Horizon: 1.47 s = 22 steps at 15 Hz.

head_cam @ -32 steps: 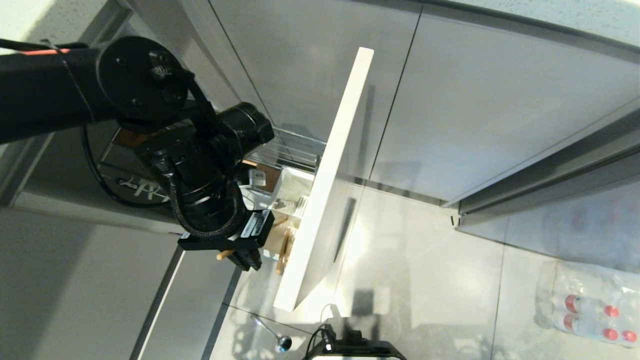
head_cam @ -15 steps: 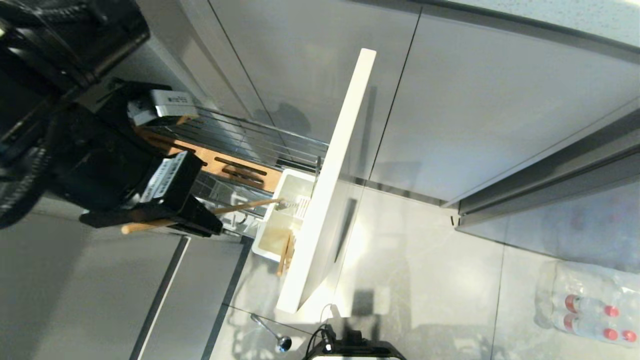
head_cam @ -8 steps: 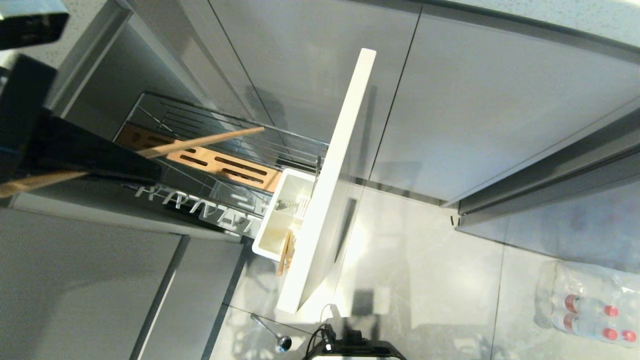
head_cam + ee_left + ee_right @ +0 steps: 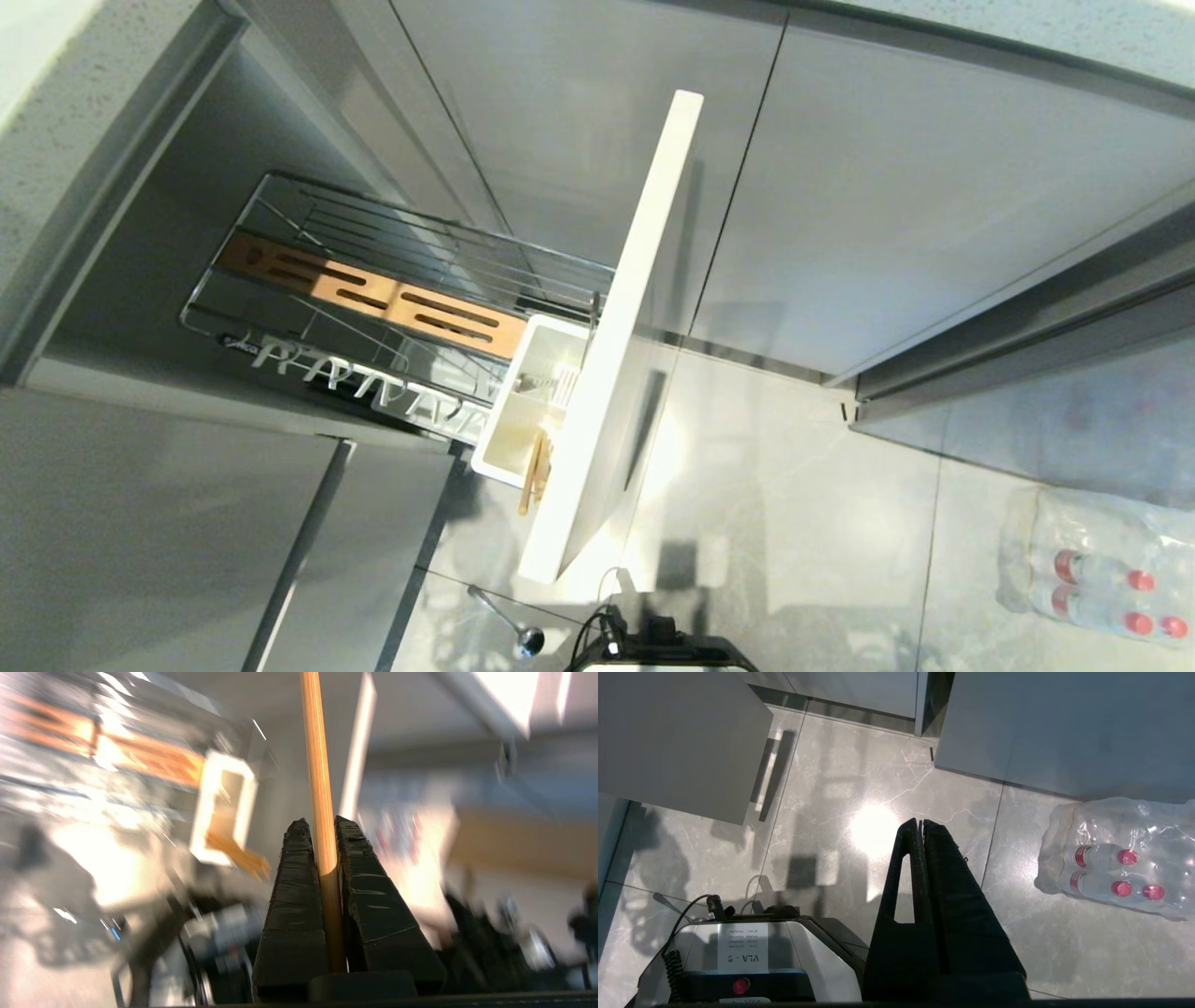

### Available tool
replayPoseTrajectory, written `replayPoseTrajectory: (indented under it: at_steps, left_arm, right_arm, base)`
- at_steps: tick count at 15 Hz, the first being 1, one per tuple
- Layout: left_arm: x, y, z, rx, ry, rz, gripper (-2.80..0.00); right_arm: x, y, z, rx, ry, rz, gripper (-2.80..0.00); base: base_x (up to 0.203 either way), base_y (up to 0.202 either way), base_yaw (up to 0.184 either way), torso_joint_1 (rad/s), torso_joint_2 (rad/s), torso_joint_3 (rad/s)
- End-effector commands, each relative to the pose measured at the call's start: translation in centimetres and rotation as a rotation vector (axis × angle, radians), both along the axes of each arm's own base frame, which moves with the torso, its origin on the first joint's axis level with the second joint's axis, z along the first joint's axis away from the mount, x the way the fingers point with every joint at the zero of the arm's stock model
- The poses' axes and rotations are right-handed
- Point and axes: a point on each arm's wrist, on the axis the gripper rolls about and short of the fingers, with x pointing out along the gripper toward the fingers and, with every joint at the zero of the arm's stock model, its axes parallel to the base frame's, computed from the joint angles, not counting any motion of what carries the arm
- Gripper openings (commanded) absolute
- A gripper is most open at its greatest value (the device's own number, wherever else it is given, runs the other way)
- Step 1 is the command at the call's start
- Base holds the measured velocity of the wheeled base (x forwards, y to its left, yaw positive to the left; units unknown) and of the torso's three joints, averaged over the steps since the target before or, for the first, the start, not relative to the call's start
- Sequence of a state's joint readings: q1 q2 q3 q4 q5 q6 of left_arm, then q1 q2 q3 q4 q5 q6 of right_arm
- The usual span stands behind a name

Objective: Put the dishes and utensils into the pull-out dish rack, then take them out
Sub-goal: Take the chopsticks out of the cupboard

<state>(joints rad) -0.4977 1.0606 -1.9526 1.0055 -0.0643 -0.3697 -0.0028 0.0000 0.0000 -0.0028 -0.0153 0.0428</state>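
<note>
Gone from head view: left tool (image 4: 317, 823) gripping chopstick (image 4: 316, 765)

a plastic-wrapped pack of red-capped water bottles (image 4: 1092, 569) lies on the glossy grey tiled floor (image 4: 794, 485) beside grey cabinet doors (image 4: 896, 205), under a speckled countertop (image 4: 56, 140).

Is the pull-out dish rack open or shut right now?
Open. The pull-out dish rack is slid out of the cabinet, its white-edged front panel standing clear of the neighbouring doors, with the white caddy exposed.
</note>
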Motion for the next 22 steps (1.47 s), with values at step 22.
replayPoseTrajectory:
  at_steps: [22]
  left_arm:
    - [8.8,8.1,1.5,-0.040,-0.087,1.214,-2.80]
  right_arm:
    - [0.0,0.0,0.0,0.000,0.001,0.001,-2.80]
  base:
    - [0.000,0.000,0.000,0.000,0.00,0.000]
